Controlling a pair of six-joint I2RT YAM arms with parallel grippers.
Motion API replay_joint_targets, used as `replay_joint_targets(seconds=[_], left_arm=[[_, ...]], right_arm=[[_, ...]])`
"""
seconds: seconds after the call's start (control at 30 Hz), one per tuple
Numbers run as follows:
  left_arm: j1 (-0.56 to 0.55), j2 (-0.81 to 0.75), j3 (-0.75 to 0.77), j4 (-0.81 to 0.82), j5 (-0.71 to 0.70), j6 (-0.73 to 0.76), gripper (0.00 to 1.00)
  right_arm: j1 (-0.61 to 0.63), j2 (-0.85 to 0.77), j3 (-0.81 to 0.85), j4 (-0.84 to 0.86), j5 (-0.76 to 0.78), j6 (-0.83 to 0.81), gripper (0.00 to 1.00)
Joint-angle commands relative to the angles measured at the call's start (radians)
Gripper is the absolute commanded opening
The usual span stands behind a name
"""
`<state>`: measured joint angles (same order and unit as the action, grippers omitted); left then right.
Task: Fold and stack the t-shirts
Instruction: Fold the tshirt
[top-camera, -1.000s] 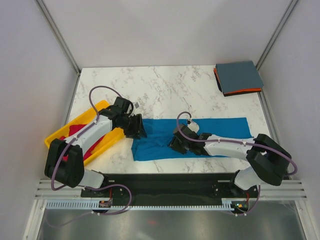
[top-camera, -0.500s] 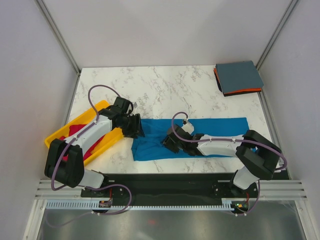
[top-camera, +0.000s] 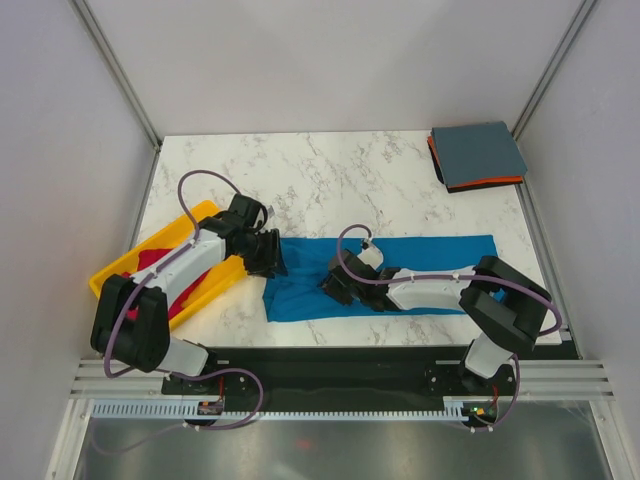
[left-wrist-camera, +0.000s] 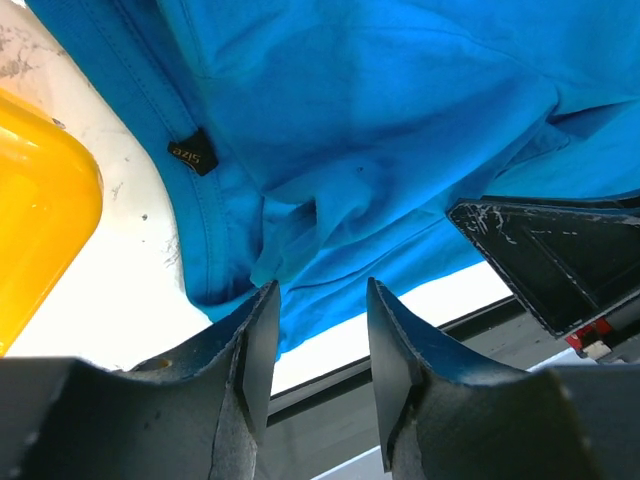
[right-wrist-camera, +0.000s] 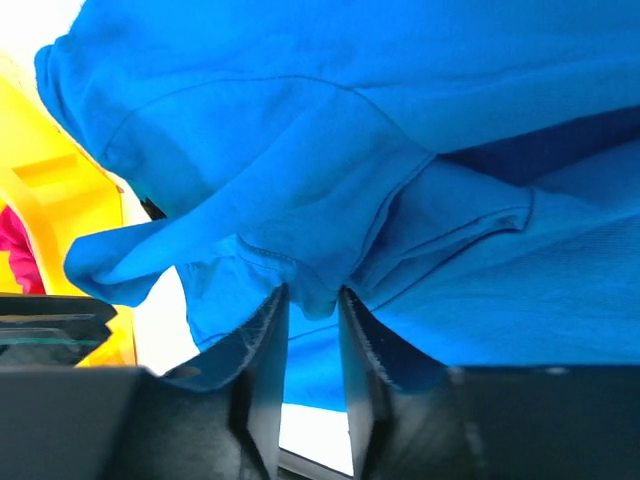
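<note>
The blue t-shirt (top-camera: 440, 252) lay flat as a long band on the table (top-camera: 330, 180), close to the near edge, with its long axis running from the left side toward the right edge. We found the left gripper (left-wrist-camera: 320, 300) at the band's left end, beside the yellow tray (top-camera: 190, 222) that held the magenta-red t-shirt (top-camera: 150, 262). Its fingers were spread, and the rumpled hem sat at their tips without being clamped. The right gripper (right-wrist-camera: 312, 300) was down on the band left of its middle. Its fingers stood narrow, with a raised ridge of blue cloth between them, not yet pinched. Both grippers therefore crowded the left third of the shirt, while the longer right part stretched away from them, smooth and free. We judged that the coming fold would turn on this. The bunched left end lay nearest the left arm, and the shirt could be carried rightward along its own length. The open marble beyond the band gave room toward the far edge. The grey-blue t-shirt (top-camera: 478, 152) lay folded on the orange t-shirt (top-camera: 485, 184) in the far right corner, well apart. The tray was close to the left end, so we saw little clearance there.
</note>
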<state>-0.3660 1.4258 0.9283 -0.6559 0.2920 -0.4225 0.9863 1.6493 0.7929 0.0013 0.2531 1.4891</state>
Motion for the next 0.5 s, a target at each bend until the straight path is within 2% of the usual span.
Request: replay_joint_targets(seconds=[0.0,0.1,0.13,0.23,0.27,0.3,0.33,0.47], left_arm=[[0.004,0.021,0.02,0.006,0.006,0.025,0.46],[0.004,0.024,0.021,0.007,-0.007,0.019,0.42],[0.006,0.027,0.024,0.006,-0.01,0.019,0.37],[0.004,0.041,0.036,0.004,-0.004,0.025,0.21],[0.004,0.048,0.041,-0.005,0.004,0.025,0.09],[0.006,0.051,0.053,-0.013,0.01,0.024,0.05],[0.006,0.051,0.06,-0.019,0.021,0.021,0.02],[0.004,0.01,0.073,-0.03,0.033,-0.01,0.02]], right_arm=[[0.005,0.0,0.02,0.039,0.04,0.008,0.33],[0.005,0.009,0.023,0.06,0.031,-0.001,0.23],[0.005,0.017,0.023,0.068,0.025,-0.001,0.15],[0.005,0.014,0.025,0.075,0.015,-0.001,0.04],[0.005,0.009,0.023,0.075,0.014,-0.004,0.03],[0.005,0.001,0.023,0.075,0.011,-0.006,0.01],[0.005,-0.018,0.022,0.071,0.012,-0.015,0.0],[-0.001,-0.086,0.017,0.034,0.011,-0.027,0.0]])
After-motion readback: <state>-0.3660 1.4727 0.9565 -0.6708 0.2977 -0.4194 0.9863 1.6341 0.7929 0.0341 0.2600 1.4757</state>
